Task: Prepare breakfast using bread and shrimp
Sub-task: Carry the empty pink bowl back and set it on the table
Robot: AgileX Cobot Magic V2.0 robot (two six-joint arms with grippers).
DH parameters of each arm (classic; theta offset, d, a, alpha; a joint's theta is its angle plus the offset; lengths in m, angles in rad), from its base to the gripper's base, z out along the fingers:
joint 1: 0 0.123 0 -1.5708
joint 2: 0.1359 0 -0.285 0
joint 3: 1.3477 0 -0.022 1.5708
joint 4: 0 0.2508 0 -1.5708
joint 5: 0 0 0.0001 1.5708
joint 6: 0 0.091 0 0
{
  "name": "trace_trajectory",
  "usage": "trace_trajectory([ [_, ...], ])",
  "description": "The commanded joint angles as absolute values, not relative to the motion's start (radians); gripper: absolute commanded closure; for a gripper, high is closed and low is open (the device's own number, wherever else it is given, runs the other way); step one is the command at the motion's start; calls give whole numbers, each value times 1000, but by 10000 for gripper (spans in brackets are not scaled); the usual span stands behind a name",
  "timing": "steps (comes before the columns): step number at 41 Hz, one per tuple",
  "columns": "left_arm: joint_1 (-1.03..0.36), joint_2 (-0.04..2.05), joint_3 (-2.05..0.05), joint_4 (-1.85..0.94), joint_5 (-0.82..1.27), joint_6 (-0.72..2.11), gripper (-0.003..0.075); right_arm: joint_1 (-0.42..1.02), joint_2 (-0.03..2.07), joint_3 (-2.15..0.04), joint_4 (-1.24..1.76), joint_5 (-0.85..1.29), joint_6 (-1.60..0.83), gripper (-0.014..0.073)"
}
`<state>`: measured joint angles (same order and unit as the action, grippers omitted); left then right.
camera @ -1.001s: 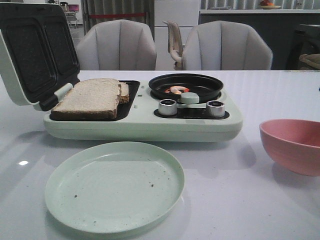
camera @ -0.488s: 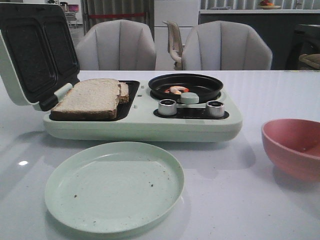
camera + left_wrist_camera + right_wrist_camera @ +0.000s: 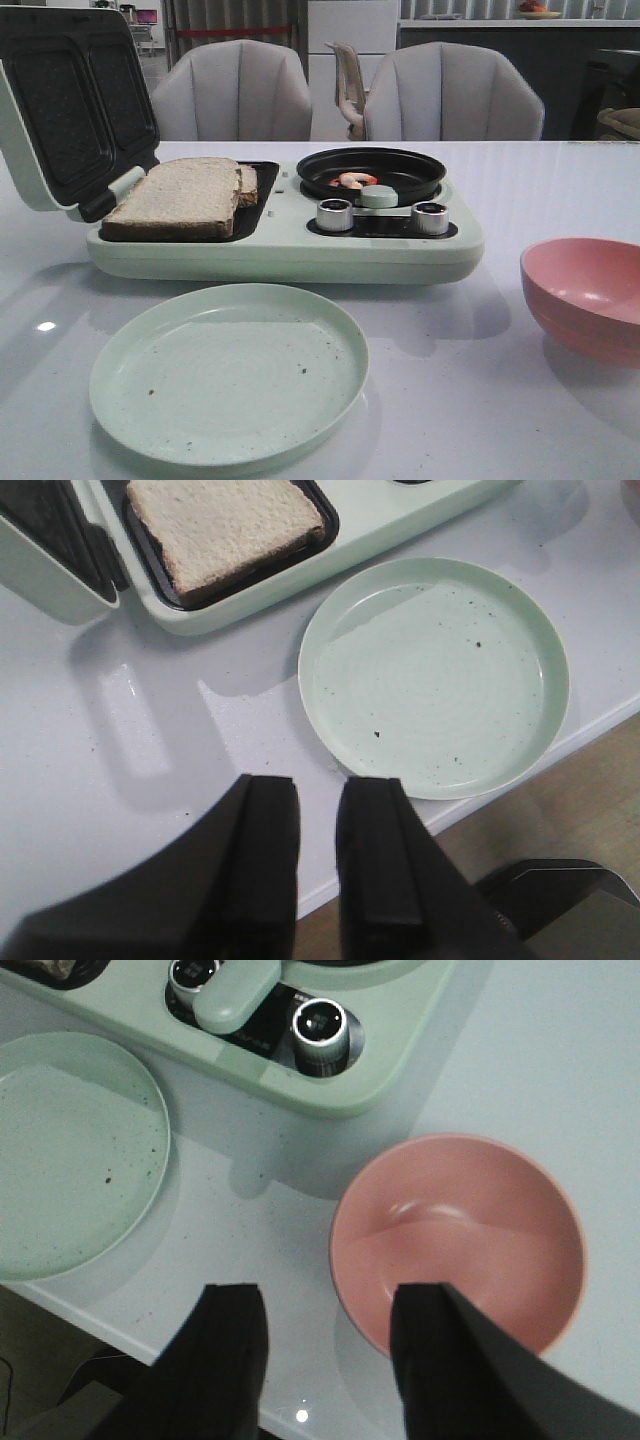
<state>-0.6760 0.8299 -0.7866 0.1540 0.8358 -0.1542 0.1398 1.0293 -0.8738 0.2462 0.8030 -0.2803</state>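
Right gripper (image 3: 325,1300): hung well above the white table (image 3: 540,420) with fingers spread wide and nothing between them. Just ahead of it, and partly overlapped by one finger, sat the round pink bowl (image 3: 460,1240), empty inside; finger and rim were not touching. Compared with the front views from a second and half a second back, found the bowl slid slightly sideways and back again, with its mouth now tipped a little more toward the camera. Judged that as a nudge or a settling at the gripper, not progress on the food.

Left gripper (image 3: 318,790): fingers drawn nearly together with only a narrow slit between, clamped on nothing. Lay just ahead of it the round pale green plate (image 3: 435,680), bare except for dark specks.

Farther out from both grippers stood the pale green breakfast maker (image 3: 280,250), lid raised. On its side nearer the left gripper, two pale bread slices with brown crusts (image 3: 180,197), stacked in the dark tray. On the side nearer the right gripper, beyond the silver knobs (image 3: 320,1022), the small pinkish-orange shrimp (image 3: 352,180), lying in the round black pan (image 3: 400,155). Saw neither bread nor shrimp shifted across the three front views, so reckoned the plating had yet to begin.
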Motion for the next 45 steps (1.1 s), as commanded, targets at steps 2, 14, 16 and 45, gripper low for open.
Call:
trace_trajectory([
  [2, -684, 825, -816, 156, 776, -157, 519, 140, 913, -831, 159, 774, -156, 173],
  [14, -684, 827, -816, 159, 776, -157, 519, 140, 802, -734, 38, 800, 14, 173],
  [16, -684, 828, -816, 165, 776, -157, 519, 140, 801, -735, 38, 800, 14, 173],
  [45, 38, 1279, -1086, 0, 823, 52, 619, 140, 801, -735, 43, 794, 14, 173],
])
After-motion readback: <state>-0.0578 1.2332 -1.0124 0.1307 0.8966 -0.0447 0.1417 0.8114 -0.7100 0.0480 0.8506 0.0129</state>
